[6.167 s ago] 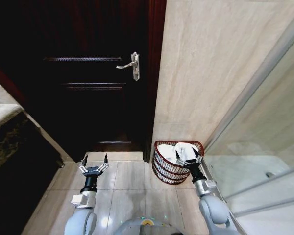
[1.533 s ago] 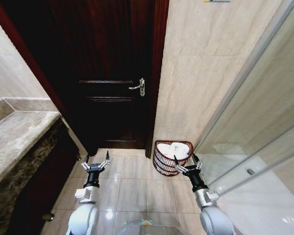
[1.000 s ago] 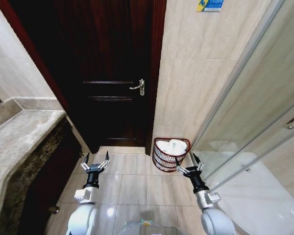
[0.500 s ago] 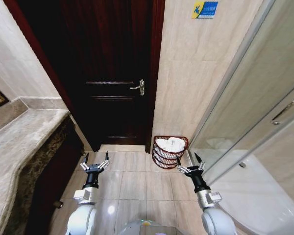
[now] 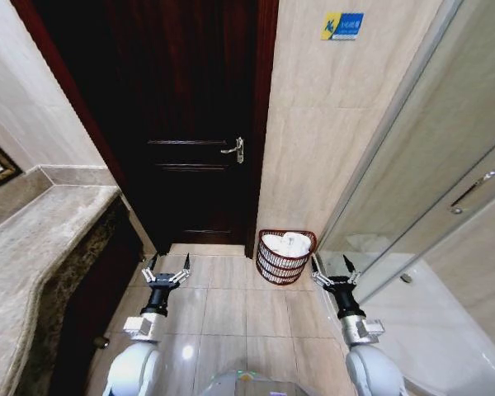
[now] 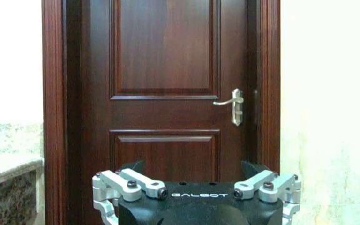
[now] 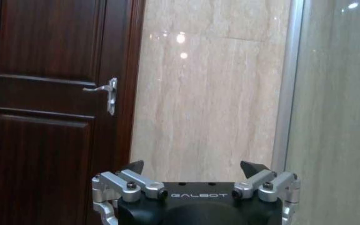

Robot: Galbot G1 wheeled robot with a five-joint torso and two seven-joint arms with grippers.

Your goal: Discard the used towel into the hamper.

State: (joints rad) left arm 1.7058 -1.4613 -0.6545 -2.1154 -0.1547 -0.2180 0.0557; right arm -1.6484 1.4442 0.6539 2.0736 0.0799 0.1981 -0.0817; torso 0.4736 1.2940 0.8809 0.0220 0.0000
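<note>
Robot facing a bathroom corner, a towel lying in the hamper, both grippers empty.

The hamper (image 5: 285, 256) stands on the tiled floor (image 5: 227, 309) against the beige wall (image 5: 330, 140), just right of the dark wooden door (image 5: 190, 124). A white towel (image 5: 285, 244) rests inside the hamper, reaching its rim. The right gripper (image 5: 331, 272) hovers near the hamper, a little to its right and nearer the robot, fingers spread apart and holding nothing. The left gripper (image 5: 169, 269) hangs well to the hamper's left, in front of the door, fingers likewise spread and empty. A glass shower screen (image 5: 429, 181) runs off to the hamper's right.
</note>
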